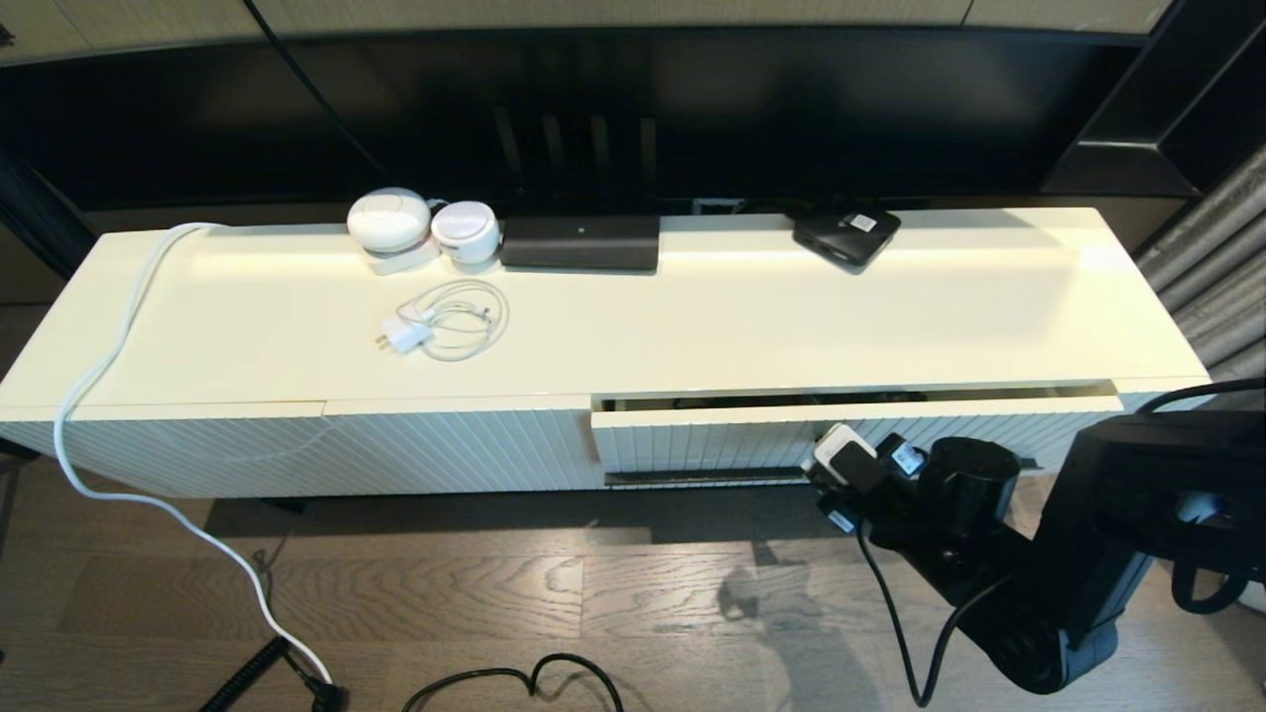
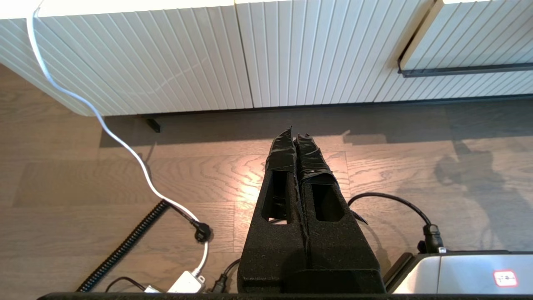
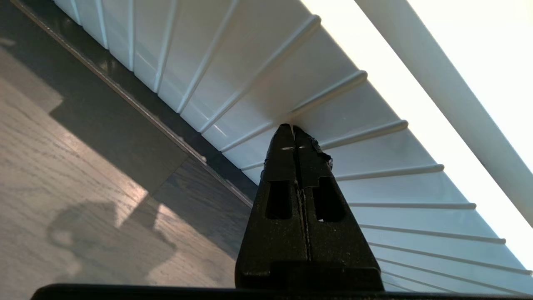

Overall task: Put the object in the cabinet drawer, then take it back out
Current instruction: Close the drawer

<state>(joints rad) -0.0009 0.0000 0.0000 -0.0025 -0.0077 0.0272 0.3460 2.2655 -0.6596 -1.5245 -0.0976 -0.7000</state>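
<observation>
A: Where is the umbrella? I can't make it out for certain. The cabinet drawer (image 1: 712, 435) stands open only a crack, and something dark shows in the gap (image 1: 791, 401), but whether that is the umbrella I cannot tell.

B: The right gripper (image 3: 292, 129) is at the drawer's ribbed front, right of its middle, fingers pressed together and holding nothing, the tips at or just off a rib.

A: That's my worry. Closed tips on smooth ribs may skid sideways or down toward the bar handle (image 1: 707, 478) along the lower edge, and the drawer could jam askew.

B: The left gripper (image 2: 293, 137) hangs shut over the floor, near the left panel, so it offers no help.
</observation>
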